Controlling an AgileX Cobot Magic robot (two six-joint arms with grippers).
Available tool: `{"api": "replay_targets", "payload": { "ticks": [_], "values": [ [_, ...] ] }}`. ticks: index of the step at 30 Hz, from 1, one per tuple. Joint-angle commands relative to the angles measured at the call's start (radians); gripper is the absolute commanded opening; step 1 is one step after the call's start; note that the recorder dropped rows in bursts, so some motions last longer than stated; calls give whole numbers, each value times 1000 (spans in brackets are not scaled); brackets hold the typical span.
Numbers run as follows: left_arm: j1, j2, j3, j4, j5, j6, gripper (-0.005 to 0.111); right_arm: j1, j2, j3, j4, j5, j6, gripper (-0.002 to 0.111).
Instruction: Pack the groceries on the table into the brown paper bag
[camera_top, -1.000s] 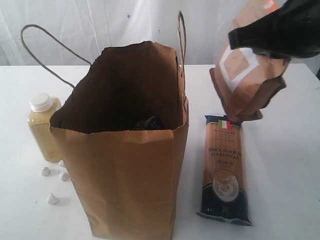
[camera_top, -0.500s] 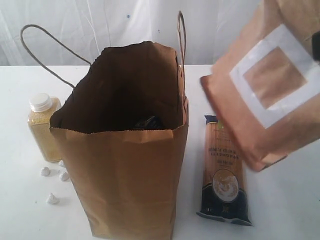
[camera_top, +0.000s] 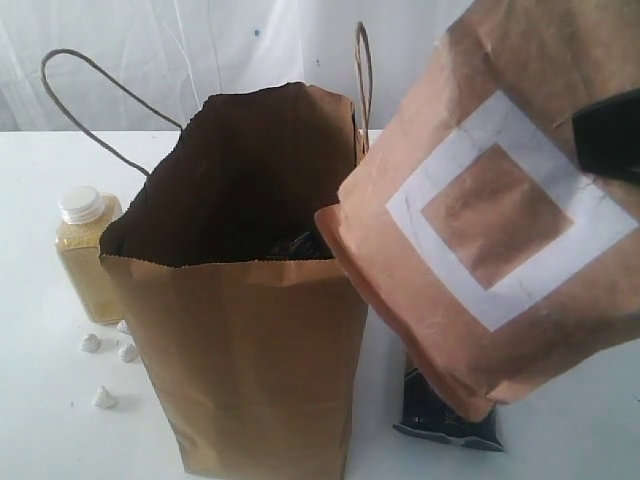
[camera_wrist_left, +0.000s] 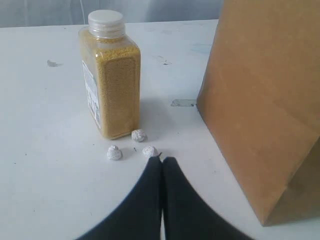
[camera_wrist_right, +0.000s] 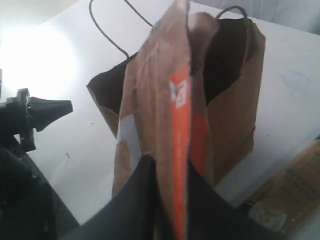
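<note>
The brown paper bag stands open in the middle of the table, with dark items at its bottom. My right gripper is shut on the top of the brown orange-labelled pouch, which hangs in the air close to the camera, its lower corner beside the bag's right rim. Most of the dark-blue spaghetti packet is hidden behind the pouch. The yellow-grain bottle stands upright left of the bag. My left gripper is shut and empty, low over the table near the bottle.
Several small white foil-wrapped sweets lie on the table by the bottle's base. The bag's cord handles stick up above its rim. A white curtain hangs behind the table.
The right gripper has carried the pouch nearer the camera, toward the bag's opening. It now covers most of the spaghetti packet. Nothing else moved.
</note>
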Motion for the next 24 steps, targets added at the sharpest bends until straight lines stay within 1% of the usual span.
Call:
{"api": "replay_targets", "payload": {
  "ticks": [1, 9, 14, 17, 20, 24],
  "values": [
    [1, -4, 5, -8, 4, 0, 0, 0, -11, -4, -90, -38, -9, 0],
    [1, -4, 5, -8, 4, 0, 0, 0, -11, -4, -203, 35, -9, 0],
    [1, -4, 5, -8, 4, 0, 0, 0, -9, -4, -219, 87, -9, 0],
    [1, -4, 5, -8, 4, 0, 0, 0, -7, -4, -284, 124, -9, 0],
    [1, -4, 5, -8, 4, 0, 0, 0, 13, -4, -289, 192, -9, 0],
    [1, -4, 5, -8, 4, 0, 0, 0, 32, -4, -264, 202, -9, 0]
  ]
}}
